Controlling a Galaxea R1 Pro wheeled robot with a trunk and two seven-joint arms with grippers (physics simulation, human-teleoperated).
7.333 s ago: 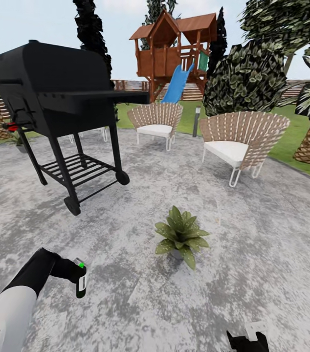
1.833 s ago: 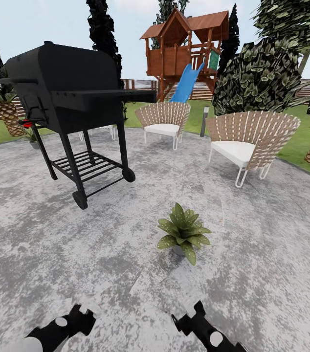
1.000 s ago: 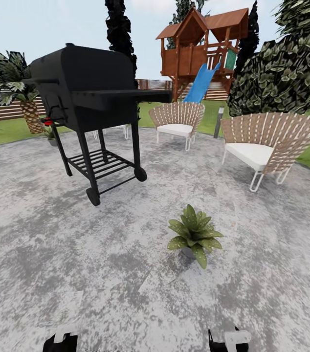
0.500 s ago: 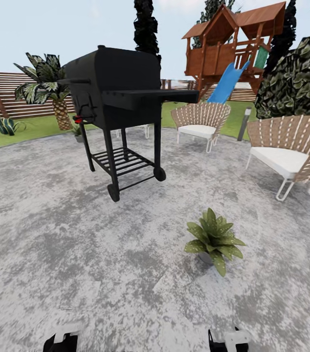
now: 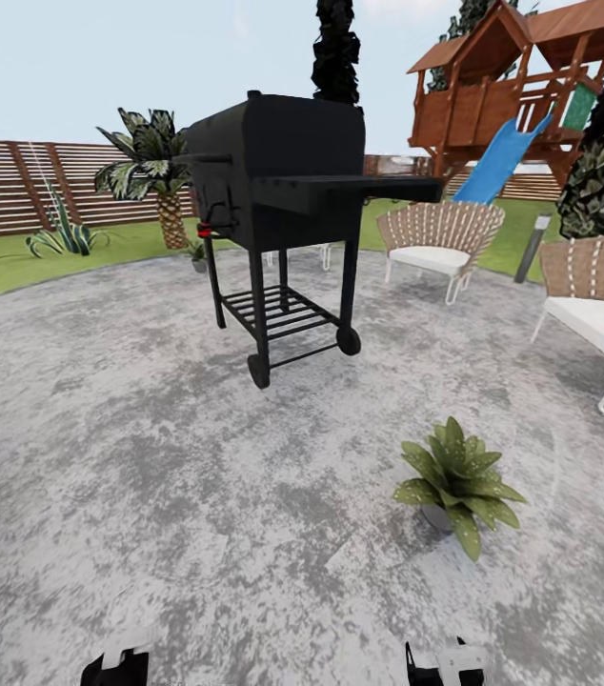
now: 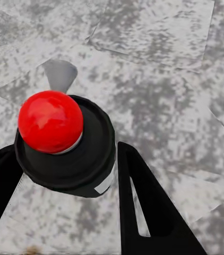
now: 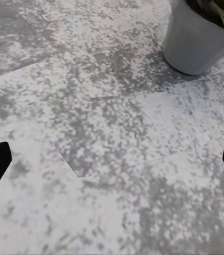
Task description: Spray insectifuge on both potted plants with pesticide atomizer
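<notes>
The pesticide atomizer [image 6: 51, 121] shows end-on in the left wrist view: a red top on a dark bottle with a bit of white label. My left gripper [image 6: 67, 154] is shut on it, a black finger on each side. In the head view the left gripper [image 5: 116, 667] sits at the bottom edge. One potted plant [image 5: 456, 474] stands on the patio ahead and to the right. A second potted plant [image 5: 194, 252] is far off by the palm's foot. My right gripper [image 7: 112, 159] is open above the paving, with the near plant's grey pot [image 7: 194, 45] just beyond it.
A black wheeled grill [image 5: 283, 205] stands mid-patio between me and the far plant. Slatted chairs [image 5: 435, 243] line the right side, the playhouse with its blue slide [image 5: 502, 157] behind them. The wooden fence [image 5: 16, 186], a palm [image 5: 154, 171] and an agave [image 5: 64, 233] edge the lawn at left.
The head view has swung left, so everything has slid right and the fence and agave have come into sight. My left arm has dropped from the lower left to the bottom edge.
</notes>
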